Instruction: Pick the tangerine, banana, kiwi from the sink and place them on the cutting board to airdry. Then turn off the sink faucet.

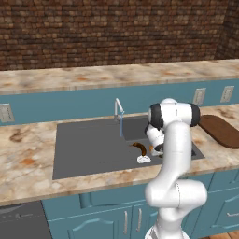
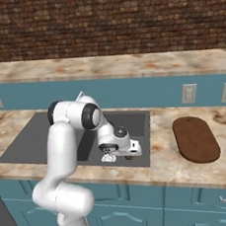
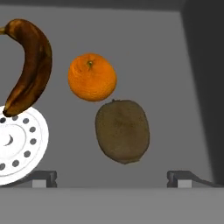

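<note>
Marble-patterned table (image 1: 28, 154) is carrying a dark grey sink (image 1: 88, 149), where the task is sitting at its very start. Off to the right, the brown cutting board (image 2: 196, 138) is lying bare, well apart from the basin. Behind the basin, the sink faucet (image 1: 118, 108) is pouring a thin blue stream, so shutting it off is remaining too. Inside the sink, the banana (image 3: 29, 63) is resting with one end over the white drain (image 3: 19, 142), the kiwi (image 3: 122, 131) is lying just below the tangerine (image 3: 92, 77). The claw (image 3: 113, 178) is hovering wide open above the kiwi, gripping nothing.
</note>
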{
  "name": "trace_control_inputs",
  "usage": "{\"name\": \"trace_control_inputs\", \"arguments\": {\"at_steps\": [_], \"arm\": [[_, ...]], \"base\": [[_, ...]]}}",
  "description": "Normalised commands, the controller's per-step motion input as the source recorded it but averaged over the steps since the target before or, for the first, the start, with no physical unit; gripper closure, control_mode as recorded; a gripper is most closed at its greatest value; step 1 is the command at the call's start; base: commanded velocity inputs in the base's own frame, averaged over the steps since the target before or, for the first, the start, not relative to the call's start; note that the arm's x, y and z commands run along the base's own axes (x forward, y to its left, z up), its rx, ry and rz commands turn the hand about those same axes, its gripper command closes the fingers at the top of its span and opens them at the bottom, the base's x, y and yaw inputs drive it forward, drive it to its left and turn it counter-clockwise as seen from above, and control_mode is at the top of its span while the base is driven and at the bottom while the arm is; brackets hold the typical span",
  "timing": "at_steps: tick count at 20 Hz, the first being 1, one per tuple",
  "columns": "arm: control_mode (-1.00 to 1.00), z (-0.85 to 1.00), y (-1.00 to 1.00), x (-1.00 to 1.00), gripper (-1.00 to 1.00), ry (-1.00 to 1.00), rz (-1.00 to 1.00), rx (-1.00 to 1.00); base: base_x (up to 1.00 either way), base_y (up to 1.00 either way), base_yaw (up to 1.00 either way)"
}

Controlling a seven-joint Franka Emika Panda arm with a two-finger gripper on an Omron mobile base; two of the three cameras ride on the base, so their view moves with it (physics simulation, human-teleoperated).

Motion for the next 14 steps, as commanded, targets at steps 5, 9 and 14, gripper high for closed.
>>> {"name": "trace_control_inputs", "arguments": {"at_steps": [5, 9, 14], "arm": [[-1.00, -0.21, -0.08, 0.41, -1.00, 0.00, 0.00, 0.00], [-1.00, -0.21, -0.09, 0.41, -1.00, 0.00, 0.00, 0.00], [-1.00, -0.23, -0.05, 0.41, -1.00, 0.00, 0.00, 0.00]], "base": [[0.00, 0.00, 0.00], [0.00, 0.00, 0.00], [0.00, 0.00, 0.00]]}}
